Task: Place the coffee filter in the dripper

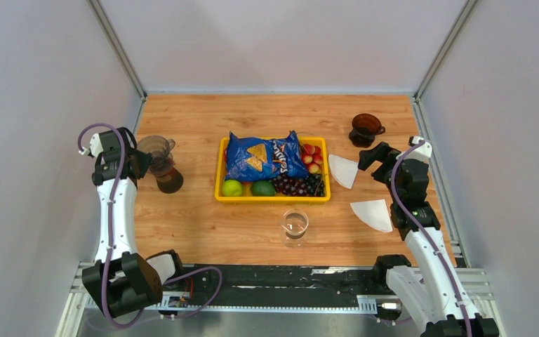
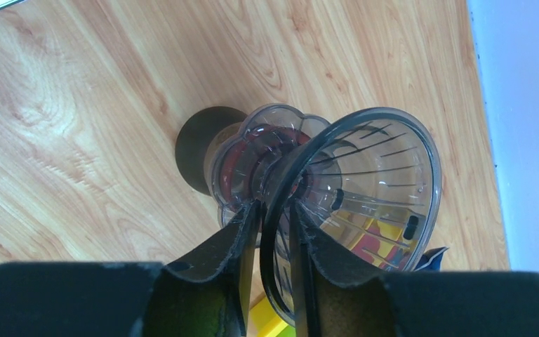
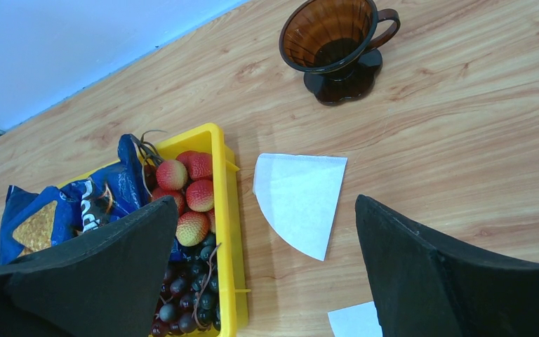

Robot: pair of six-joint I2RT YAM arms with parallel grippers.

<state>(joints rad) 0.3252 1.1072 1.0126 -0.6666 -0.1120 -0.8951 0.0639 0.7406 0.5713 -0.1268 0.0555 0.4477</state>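
Left gripper (image 2: 275, 207) pinches the clear dripper (image 2: 372, 175) at its rim; right gripper (image 3: 267, 207) is spread wide over the filter (image 3: 298, 193), near the tray (image 3: 226, 210) edge.

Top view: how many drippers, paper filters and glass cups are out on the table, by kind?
Drippers: 2, the clear dripper and the brown dripper
Paper filters: 2, the far filter and the near filter
Glass cups: 1, the glass cup
Total: 5
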